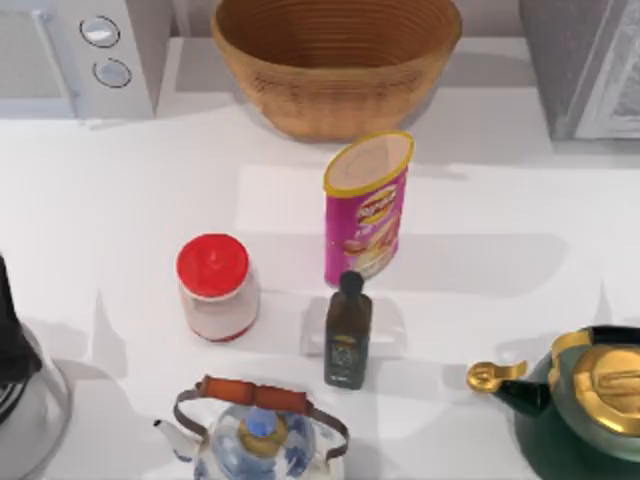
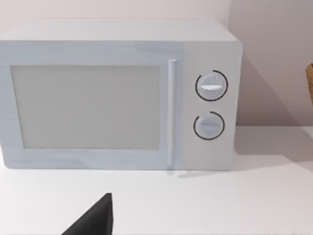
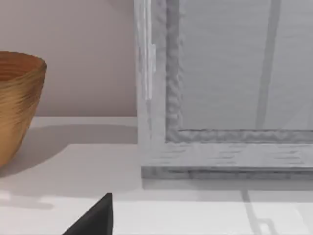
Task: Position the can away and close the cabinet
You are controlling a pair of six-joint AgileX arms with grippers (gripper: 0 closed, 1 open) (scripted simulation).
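The can (image 1: 368, 210) is a tall pink chips tube with a yellow rim, standing upright at the table's middle, in front of the basket. The grey cabinet (image 1: 560, 65) stands at the back right corner, with a lighter ribbed door panel (image 1: 615, 85) at an angle beside it. In the right wrist view the cabinet (image 3: 220, 147) is close ahead, its frame edge facing me. A dark wedge of my right gripper (image 3: 93, 219) shows low in that view. My left gripper (image 2: 93, 219) shows as a similar dark wedge, facing the microwave. Neither gripper is near the can.
A wicker basket (image 1: 335, 60) sits at the back middle and a white microwave (image 1: 80, 55) at the back left. Near the front stand a red-lidded jar (image 1: 214, 288), a dark bottle (image 1: 348, 332), a blue-and-white teapot (image 1: 258, 432), a green kettle (image 1: 580, 405) and a steel kettle (image 1: 25, 400).
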